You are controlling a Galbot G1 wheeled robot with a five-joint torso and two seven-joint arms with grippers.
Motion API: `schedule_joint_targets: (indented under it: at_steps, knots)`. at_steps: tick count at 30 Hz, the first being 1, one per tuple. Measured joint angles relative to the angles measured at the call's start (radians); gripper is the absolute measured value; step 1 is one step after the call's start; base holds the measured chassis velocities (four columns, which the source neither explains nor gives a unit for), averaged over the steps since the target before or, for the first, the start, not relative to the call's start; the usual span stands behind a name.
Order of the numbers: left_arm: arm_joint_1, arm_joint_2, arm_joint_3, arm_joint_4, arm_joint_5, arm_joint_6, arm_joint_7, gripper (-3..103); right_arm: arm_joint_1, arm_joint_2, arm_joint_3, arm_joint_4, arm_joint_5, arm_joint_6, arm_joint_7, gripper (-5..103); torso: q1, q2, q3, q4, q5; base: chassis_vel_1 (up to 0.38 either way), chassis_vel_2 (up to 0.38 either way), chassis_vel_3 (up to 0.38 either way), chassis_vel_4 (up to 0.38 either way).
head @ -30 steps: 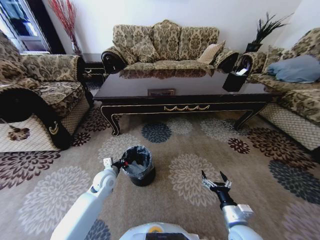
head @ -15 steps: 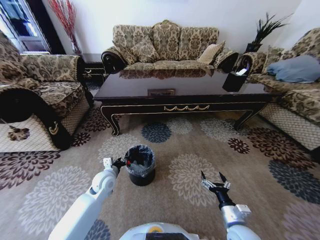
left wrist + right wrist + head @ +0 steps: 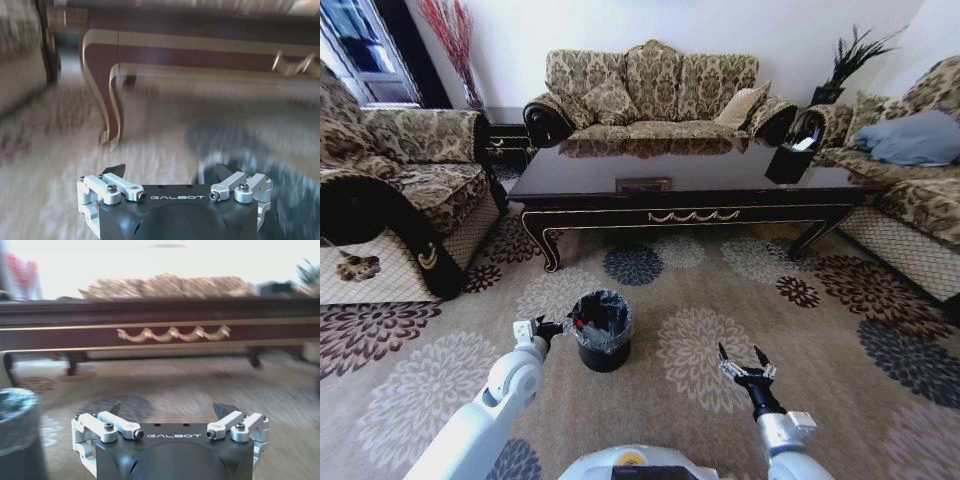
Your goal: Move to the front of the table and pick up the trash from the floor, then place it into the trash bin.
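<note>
My left hand point(image 3: 556, 327) wide, empty beside trash bin point(image 3: 601, 330); right hand point(image 3: 740, 362) wide (idle); drop apparently done.

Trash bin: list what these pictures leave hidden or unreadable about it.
- Trash bin contents: head view, the black bag folds hide all but a small red-and-white bit at the rim.
- Bin outline: left wrist view, motion blur leaves a dark smear behind the left gripper.
- Bin's far side: right wrist view, cut off by the picture edge beside the right gripper.
</note>
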Motion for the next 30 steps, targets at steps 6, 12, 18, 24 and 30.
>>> schedule_joint_targets:
  at_steps: [6, 12, 18, 24, 30]
  knots:
    - [0.122, -0.016, -0.064, -0.021, 0.181, -0.15, 0.085, 100, -0.016, 0.03, 0.009, -0.027, -0.107, 0.126, -0.105, 100, 0.0, 0.0, 0.0, 0.0004, 0.0002, 0.0, 0.0, 0.0, 0.0]
    - [0.27, -0.038, -0.196, -0.03, 0.3, -0.272, 0.137, 100, -0.024, 0.07, 0.017, -0.057, -0.188, 0.241, -0.163, 100, 0.0, 0.0, 0.0, 0.0003, -0.0002, 0.0, 0.0, 0.0, 0.0]
    - [0.462, -0.096, -0.328, -0.089, 0.343, -0.341, 0.171, 100, -0.006, 0.095, 0.033, -0.096, -0.191, 0.28, -0.155, 100, 0.0, 0.0, 0.0, 0.0003, -0.0001, 0.0, 0.0, 0.0, 0.0]
    - [0.62, -0.161, -0.368, -0.058, 0.392, -0.505, 0.241, 100, 0.032, 0.102, 0.064, -0.186, -0.16, 0.31, -0.136, 100, 0.0, 0.0, 0.0, 0.0003, 0.0001, 0.0, 0.0, 0.0, 0.0]
    - [0.67, -0.197, -0.337, -0.001, 0.398, -0.6, 0.282, 100, 0.046, 0.101, 0.079, -0.212, -0.13, 0.326, -0.135, 100, 0.0, 0.0, 0.0, 0.0002, 0.0, 0.0, 0.0, 0.0, 0.0]
